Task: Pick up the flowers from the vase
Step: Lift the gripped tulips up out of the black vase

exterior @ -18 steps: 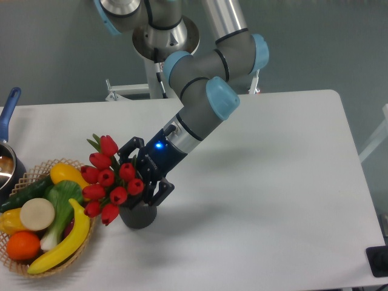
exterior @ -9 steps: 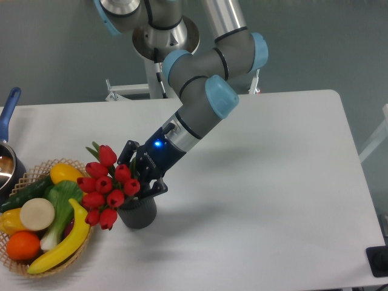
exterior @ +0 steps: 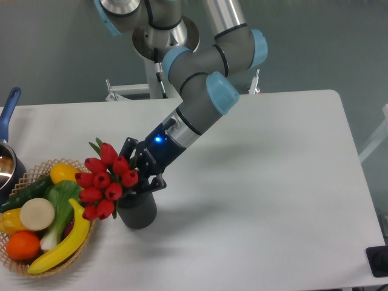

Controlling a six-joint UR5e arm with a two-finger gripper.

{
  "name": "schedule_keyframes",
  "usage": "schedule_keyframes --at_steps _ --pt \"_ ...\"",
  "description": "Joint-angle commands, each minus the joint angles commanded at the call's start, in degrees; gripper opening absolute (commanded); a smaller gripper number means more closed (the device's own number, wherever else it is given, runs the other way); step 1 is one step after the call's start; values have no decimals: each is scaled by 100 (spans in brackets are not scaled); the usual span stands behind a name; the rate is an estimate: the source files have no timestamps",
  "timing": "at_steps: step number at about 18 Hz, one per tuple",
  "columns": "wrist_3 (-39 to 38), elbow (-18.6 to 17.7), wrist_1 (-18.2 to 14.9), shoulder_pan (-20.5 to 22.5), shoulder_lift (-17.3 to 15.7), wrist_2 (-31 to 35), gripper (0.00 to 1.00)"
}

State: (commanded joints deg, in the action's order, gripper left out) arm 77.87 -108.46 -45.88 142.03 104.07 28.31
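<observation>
Red tulip buds, that's your load: the flowers (exterior: 103, 187) sit in the vase (exterior: 137, 209) at front-left of the table (exterior: 260, 182), heads leaning left over the wicker basket (exterior: 42, 267).

Fixed camera, the only view:
- gripper (exterior: 143, 171) is down at the bunch just above the vase rim, dark fingers (exterior: 156, 183) on either side of the stems. Looks clenched on the flowers, but leaves and buds hide the contact, so I can't tell for certain.
- Stem ends are down inside the vase, not visible.

Handling, my read:
- Bunch should be light. Stems probably bend, buds crush easily. Hold low on the gathered stems, never on the heads.
- Vase is small and ribbed, likely light too. It could ride up or tip if the stems bind, so pull along the vase axis.

Surface and room:
- Table is white and smooth, so the vase may slide.
- Basket holds a banana (exterior: 63, 242), an orange (exterior: 23, 245) and other produce, touching or just beside the vase.
- Blue-handled saucepan (exterior: 7, 151) at the left edge; grey wall behind.
</observation>
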Motion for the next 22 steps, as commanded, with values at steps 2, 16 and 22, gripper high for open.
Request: schedule_keyframes --at_steps 2,16,22 --pt "-44 -18 0 53 -88 -255 42" --pt "-1203 385 -17 545 -642 -1117 42" --pt "-2126 984 -18 765 -642 -1311 42"
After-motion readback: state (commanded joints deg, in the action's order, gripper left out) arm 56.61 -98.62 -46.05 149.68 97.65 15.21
